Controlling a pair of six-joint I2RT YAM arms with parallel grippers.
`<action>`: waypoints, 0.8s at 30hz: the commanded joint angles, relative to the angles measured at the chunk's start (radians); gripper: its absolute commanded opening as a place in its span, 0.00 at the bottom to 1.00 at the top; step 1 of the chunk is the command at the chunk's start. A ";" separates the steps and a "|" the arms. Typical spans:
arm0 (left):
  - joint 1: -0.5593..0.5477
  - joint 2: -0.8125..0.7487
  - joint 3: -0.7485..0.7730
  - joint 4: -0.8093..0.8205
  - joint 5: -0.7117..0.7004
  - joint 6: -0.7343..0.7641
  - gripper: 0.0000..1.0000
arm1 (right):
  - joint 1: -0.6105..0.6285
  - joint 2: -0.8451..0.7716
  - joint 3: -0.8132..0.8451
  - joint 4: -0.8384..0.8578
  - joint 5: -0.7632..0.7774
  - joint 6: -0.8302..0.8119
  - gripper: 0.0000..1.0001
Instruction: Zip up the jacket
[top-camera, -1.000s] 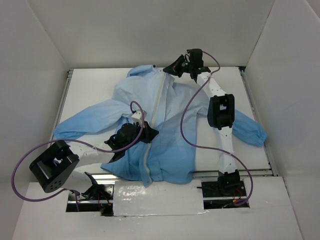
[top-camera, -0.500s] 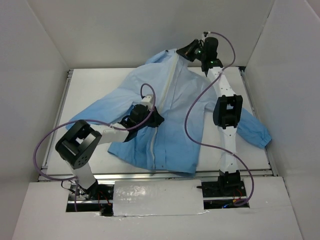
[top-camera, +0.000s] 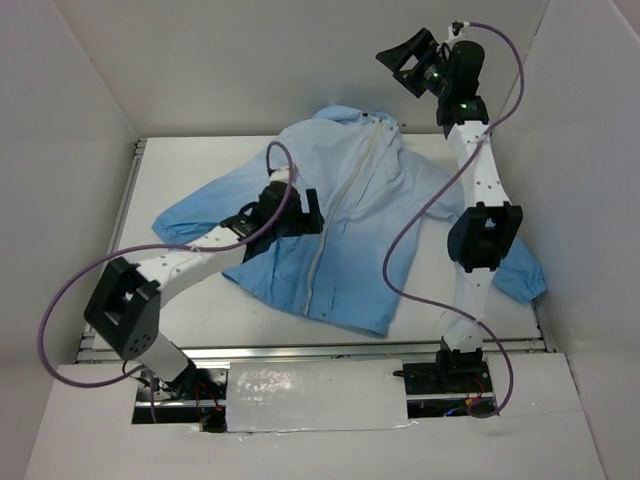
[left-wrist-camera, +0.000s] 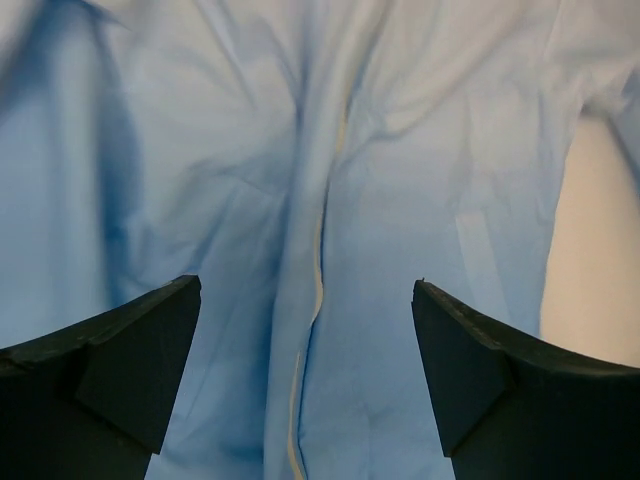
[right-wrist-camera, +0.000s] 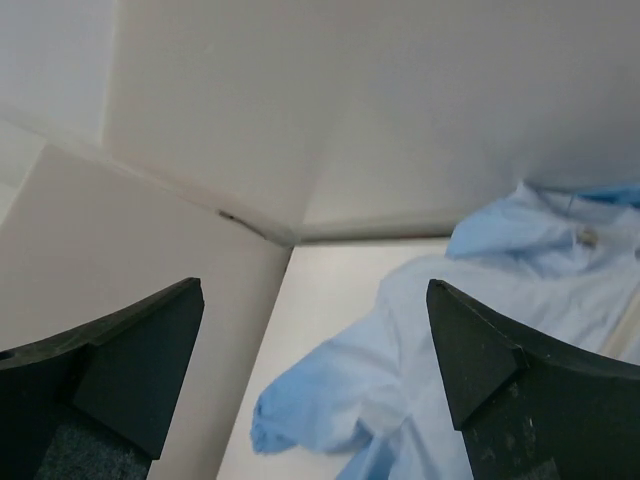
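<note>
The light-blue jacket lies spread front-up on the white table, collar toward the back wall. Its whitish zipper strip runs down the front from collar to hem. My left gripper hovers open just over the jacket's left front panel. In the left wrist view the zipper strip runs between my open fingers with nothing held. My right gripper is raised high above the collar, near the back wall, open and empty. In the right wrist view the gripper looks across at the white walls, with the jacket and its sleeve cuff low in the view.
White enclosure walls stand close on three sides. Purple cables loop from both arms over the jacket. A metal rail edges the table's front, with a foil-covered strip between the arm bases. The right sleeve cuff lies by the right edge.
Both grippers have opened and let go of the jacket. The jacket has been drawn toward the back wall and lies flatter. The right arm has risen high; the left arm has reached farther forward.
</note>
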 joint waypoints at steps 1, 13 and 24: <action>0.010 -0.155 0.153 -0.345 -0.281 -0.064 0.99 | 0.027 -0.317 -0.130 -0.191 0.007 -0.129 1.00; 0.244 -0.612 0.432 -0.971 -0.562 -0.041 0.99 | 0.212 -1.586 -1.125 -0.559 0.275 -0.318 1.00; 0.245 -0.948 0.279 -1.106 -0.558 0.051 0.99 | 0.292 -1.852 -1.007 -1.015 0.651 -0.452 1.00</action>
